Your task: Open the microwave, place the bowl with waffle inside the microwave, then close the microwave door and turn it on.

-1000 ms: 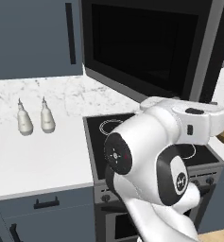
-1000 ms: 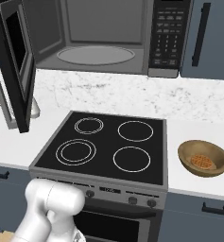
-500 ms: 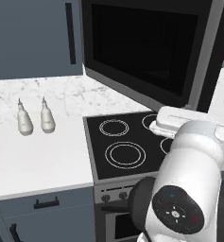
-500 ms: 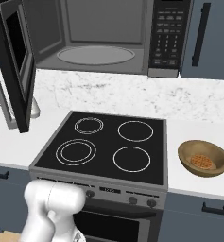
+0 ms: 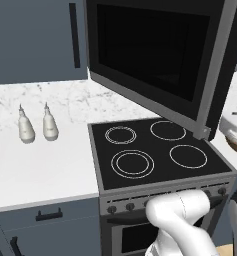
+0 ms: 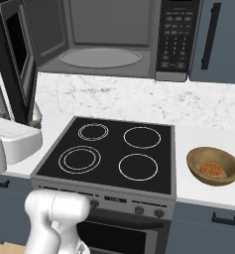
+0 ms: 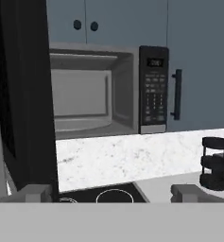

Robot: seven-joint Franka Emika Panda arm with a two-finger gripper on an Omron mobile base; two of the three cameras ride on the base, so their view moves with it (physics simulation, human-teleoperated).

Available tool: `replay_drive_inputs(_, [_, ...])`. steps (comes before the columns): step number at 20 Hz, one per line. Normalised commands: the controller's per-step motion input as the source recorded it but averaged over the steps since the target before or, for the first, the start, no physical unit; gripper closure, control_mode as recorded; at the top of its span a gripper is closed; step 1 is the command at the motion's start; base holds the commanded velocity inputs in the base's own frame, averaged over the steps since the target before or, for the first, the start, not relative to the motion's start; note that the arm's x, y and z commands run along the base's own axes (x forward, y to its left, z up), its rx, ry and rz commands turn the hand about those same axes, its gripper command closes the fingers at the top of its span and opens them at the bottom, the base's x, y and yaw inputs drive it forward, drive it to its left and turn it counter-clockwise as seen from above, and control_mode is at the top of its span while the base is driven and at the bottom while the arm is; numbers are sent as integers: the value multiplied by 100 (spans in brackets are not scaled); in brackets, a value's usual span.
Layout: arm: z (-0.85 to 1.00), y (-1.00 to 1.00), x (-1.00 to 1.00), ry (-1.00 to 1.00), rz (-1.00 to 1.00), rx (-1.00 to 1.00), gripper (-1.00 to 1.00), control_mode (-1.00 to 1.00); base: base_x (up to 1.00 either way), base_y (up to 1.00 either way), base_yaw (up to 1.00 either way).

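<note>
The microwave [image 6: 109, 39] hangs above the stovetop with its grey interior and round turntable [image 6: 100, 57] exposed and its keypad [image 6: 176, 42] at the right. The microwave door [image 5: 155, 60] stands swung wide open to the left, over the stove; it is the dark slab [image 7: 23, 94] at the left of the hand view. The tan wooden bowl [image 6: 213, 165] holding a waffle [image 6: 211, 169] rests on the counter right of the stove. My gripper [image 7: 112, 194] is open and holds nothing, facing the open cavity [image 7: 90, 94] from low in front of the stove, far from the bowl.
The black four-ring stovetop [image 6: 111, 154] lies under the microwave. Two small bottles [image 5: 36, 127] stand on the white counter to its left. A white arm link [image 6: 12, 141] juts in beside the open door. A dark object [image 7: 215, 163] stands at the right. Blue cabinets flank the microwave.
The arm has swung out from in front of the stove in the left base view and dropped low, uncovering the stovetop. A white link has come in at the left of the right base view.
</note>
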Motion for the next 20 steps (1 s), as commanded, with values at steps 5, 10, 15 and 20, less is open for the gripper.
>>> replay_drive_inputs(5, [-15,-7,0,17,81,13,-100,-100,0,0,0])
replay_drive_inputs(10, [-12,-21,15,14,75,10,-100,-100,0,0,0])
replay_drive_inputs(15, [-28,-7,70,7,38,4,-100,-100,0,0,0])
replay_drive_inputs(20, [-6,-2,43,7,13,9,-100,-100,0,0,0])
